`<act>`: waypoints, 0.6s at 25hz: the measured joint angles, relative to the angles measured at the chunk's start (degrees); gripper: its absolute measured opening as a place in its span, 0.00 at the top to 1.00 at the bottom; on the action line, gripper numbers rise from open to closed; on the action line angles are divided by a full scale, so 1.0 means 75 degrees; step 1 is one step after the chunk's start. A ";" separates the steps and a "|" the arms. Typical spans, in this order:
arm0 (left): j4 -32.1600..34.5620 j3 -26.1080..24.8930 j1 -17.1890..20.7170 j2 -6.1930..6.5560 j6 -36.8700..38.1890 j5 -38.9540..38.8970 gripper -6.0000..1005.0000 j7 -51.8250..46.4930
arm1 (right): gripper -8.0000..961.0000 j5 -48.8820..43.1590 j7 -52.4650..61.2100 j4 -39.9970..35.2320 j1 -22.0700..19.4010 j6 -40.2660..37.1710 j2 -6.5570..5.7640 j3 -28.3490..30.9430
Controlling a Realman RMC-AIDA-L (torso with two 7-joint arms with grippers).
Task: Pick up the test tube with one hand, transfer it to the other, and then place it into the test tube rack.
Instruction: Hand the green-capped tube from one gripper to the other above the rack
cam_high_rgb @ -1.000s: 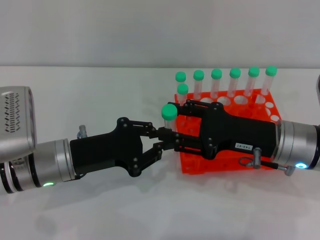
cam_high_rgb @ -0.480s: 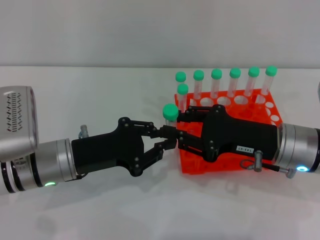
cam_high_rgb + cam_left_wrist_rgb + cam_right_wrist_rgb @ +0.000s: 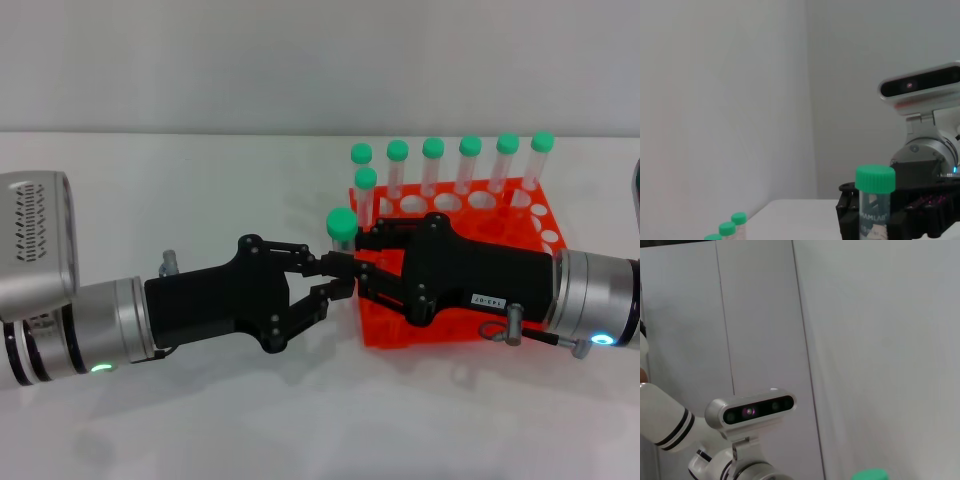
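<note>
test tube (image 3: 343,232) upright, just left of the rack (image 3: 520,215) | left gripper (image 3: 335,275) and right gripper (image 3: 360,262) meet at it; the left one clamps it

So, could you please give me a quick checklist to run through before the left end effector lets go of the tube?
1. Test tube upright between the two end effectors: ok.
2. Right end effector closed on the tube: cannot tell; its fingertips overlap the left's.
3. Left end effector at the tube: ok; it holds the tube.
4. Free holes in the test tube rack: ok, several are open in front of the seven racked tubes.
5. Tube's pointed tip clear of the rack: cannot tell, it is hidden.
</note>
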 joint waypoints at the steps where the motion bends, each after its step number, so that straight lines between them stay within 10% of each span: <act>1: 0.0010 0.0000 -0.0004 0.0000 0.0000 0.0017 0.80 -0.0007 | 0.62 0.0001 0.0000 -0.0001 0.0000 0.0002 -0.0001 -0.0001; 15: 0.0043 -0.0001 0.0006 -0.0005 -0.0029 0.0096 0.81 -0.0123 | 0.78 0.0167 0.0000 0.0011 -0.0180 0.0070 -0.0020 0.0039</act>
